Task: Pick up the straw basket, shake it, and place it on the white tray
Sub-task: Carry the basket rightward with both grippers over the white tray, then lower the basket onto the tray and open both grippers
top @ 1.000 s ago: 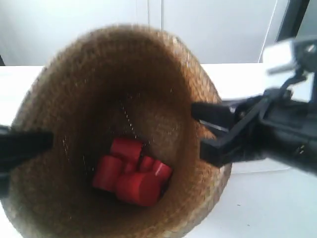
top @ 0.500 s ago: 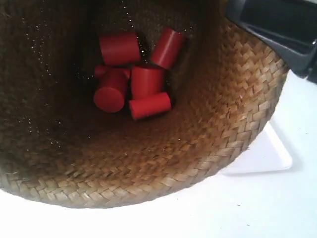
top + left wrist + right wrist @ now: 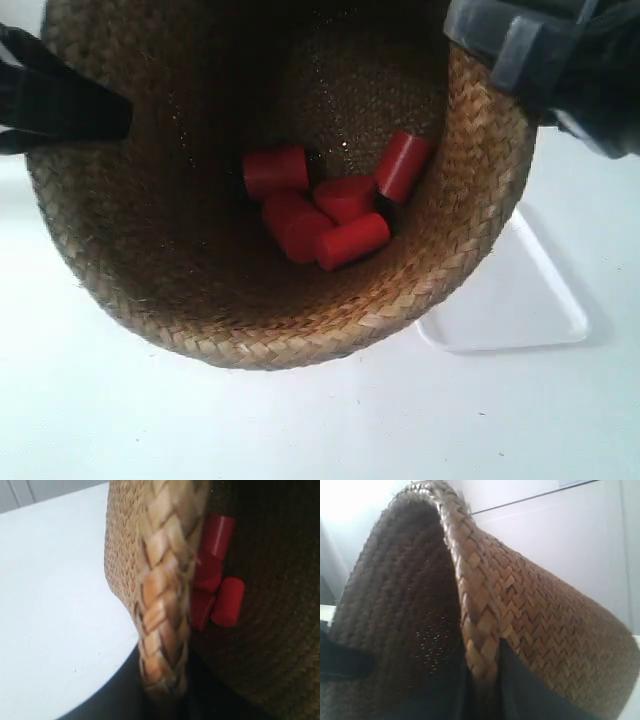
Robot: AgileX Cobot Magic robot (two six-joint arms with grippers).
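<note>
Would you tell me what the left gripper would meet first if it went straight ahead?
The left gripper clamps the straw basket rim, so that comes first; beyond, probably the red cylinders.

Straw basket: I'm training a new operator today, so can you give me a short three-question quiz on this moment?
1. True or false: the straw basket stands on the white tray.
2. What lies inside the basket? A. red cylinders B. green balls C. nothing
3. Fill in the blank: the left gripper and the right gripper each clamp the basket's ____.

Key: 1 false; 2 A; 3 rim.
</note>
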